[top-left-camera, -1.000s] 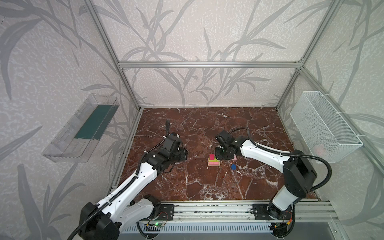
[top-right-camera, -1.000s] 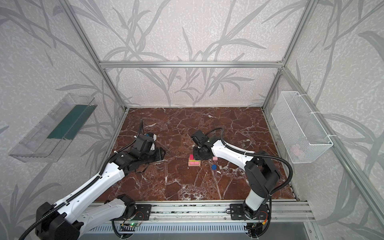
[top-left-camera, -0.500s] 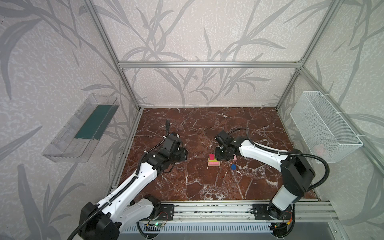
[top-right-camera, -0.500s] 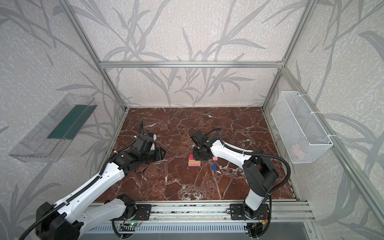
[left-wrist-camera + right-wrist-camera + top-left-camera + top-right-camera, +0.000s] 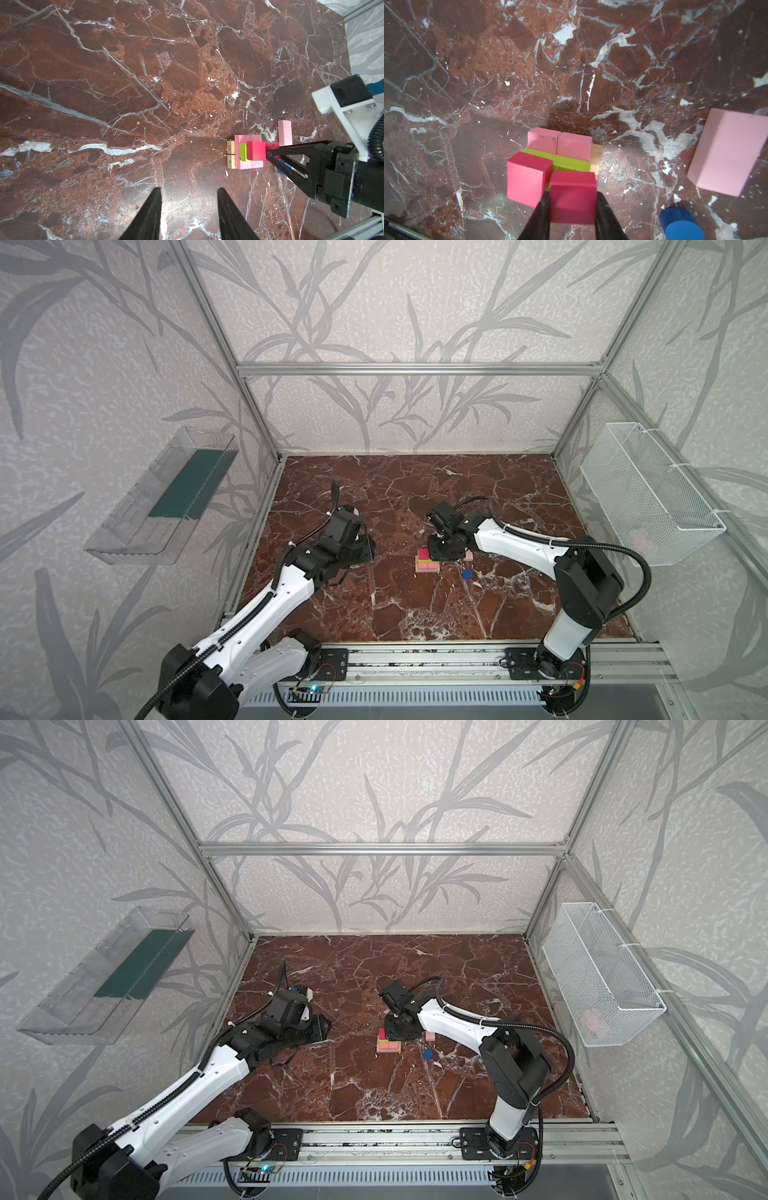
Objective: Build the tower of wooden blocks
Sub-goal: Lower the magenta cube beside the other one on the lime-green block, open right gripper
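Lying near tower [image 5: 560,145]: pink bar [image 5: 726,151], blue disc [image 5: 681,225].

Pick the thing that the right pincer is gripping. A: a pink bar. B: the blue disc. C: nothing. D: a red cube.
D: in the right wrist view the right pincer has a finger pressed on each side of a red cube, while the blue disc and the loose pink bar lie apart from it.
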`<state>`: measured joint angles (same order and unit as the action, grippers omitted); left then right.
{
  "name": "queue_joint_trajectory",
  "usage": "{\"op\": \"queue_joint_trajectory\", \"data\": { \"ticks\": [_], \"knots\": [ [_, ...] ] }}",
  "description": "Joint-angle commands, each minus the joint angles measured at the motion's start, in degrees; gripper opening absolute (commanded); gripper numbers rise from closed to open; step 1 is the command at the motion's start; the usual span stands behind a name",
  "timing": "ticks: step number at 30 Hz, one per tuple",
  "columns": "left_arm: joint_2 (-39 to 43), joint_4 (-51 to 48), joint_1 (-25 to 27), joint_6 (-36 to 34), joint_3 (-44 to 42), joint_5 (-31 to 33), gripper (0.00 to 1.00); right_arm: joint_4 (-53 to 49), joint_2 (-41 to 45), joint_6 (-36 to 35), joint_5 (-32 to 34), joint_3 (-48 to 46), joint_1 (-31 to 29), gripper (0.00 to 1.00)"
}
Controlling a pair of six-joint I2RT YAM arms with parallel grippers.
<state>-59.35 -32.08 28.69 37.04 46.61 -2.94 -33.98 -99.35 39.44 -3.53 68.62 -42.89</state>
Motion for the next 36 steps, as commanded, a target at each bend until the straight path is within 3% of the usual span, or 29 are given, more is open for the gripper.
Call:
{"op": "queue_joint_trajectory", "data": {
  "ticks": [1, 36],
  "knots": [
    [-0.3, 0.5, 0.0, -0.1, -0.5, 0.2, 0.43, -0.1, -0.7, 0.6, -0.1, 1.6, 0.2, 0.3],
    [-0.1, 0.5, 0.0, -0.1, -0.7, 0.3, 0.43, -0.4, -0.8, 0.6, -0.2, 2.1, 0.2, 0.38]
  ]
}}
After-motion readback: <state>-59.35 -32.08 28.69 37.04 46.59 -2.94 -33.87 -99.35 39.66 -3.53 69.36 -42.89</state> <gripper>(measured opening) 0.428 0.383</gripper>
